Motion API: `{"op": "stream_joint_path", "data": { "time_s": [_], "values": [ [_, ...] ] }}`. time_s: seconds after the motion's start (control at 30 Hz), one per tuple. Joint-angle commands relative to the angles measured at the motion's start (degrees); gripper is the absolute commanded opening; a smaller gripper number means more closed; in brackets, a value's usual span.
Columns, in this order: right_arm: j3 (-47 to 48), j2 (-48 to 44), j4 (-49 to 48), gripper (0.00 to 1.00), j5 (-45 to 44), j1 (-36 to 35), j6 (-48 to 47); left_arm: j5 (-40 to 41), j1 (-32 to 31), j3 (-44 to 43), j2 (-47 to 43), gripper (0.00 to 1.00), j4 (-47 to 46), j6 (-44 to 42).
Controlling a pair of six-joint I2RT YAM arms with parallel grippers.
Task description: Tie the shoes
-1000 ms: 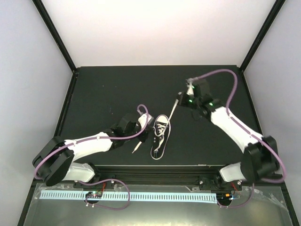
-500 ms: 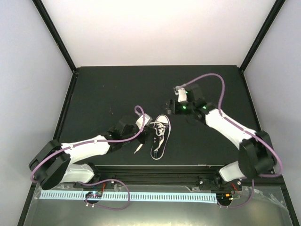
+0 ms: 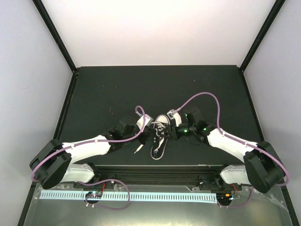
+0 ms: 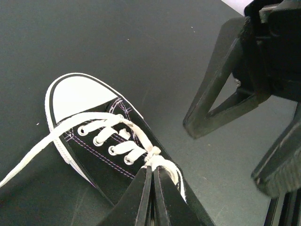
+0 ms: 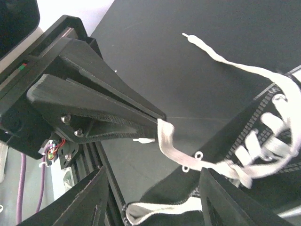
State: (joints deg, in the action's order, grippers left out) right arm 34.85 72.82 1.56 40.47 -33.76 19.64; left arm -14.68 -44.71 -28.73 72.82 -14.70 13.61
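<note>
Left hand (image 4: 152,168) clenches the sneaker (image 4: 101,155)'s knotted lace (image 4: 162,162); right hand (image 4: 222,153) hangs released, spread just beside.

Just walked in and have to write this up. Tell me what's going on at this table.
Two robot arms are working on tying a small black sneaker on the dark table. The left gripper is shut on a white lace near its tip, away from the knot. The right gripper hangs open close beside the shoe, holding nothing. The other lace end trails loose on the table, and no bow is formed yet.
</note>
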Motion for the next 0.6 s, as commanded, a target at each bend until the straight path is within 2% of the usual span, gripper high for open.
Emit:
{"op": "stream_joint_path", "data": {
  "time_s": [0.0,0.23,0.33,0.37,0.5,0.57],
  "values": [
    [2.1,4.0,-6.2,0.54,0.1,-2.2,-2.8,-1.1,-0.3,-0.6,0.2,0.02,-1.6,0.4],
    [3.2,9.4,-8.3,0.49,0.0,-3.6,-3.9,-1.2,-0.4,-0.7,0.2,0.01,-1.5,0.3],
    [3.9,10.7,-8.5,0.42,-0.5,-4.0,-4.0,-1.1,-0.4,-0.7,0.2,0.02,-1.5,0.2],
    [4.1,11.0,-8.6,0.39,-0.8,-4.0,-3.9,-1.1,-0.3,-0.7,0.2,0.02,-1.5,0.2],
    [2.9,10.5,-10.6,0.12,-2.8,-4.0,-2.8,-0.9,-0.4,-0.6,0.2,0.02,-1.3,0.2],
    [1.4,9.0,-12.1,0.02,-4.6,-4.0,-1.9,-0.8,-0.4,-0.5,0.2,0.02,-1.0,0.4]
  ]
}}
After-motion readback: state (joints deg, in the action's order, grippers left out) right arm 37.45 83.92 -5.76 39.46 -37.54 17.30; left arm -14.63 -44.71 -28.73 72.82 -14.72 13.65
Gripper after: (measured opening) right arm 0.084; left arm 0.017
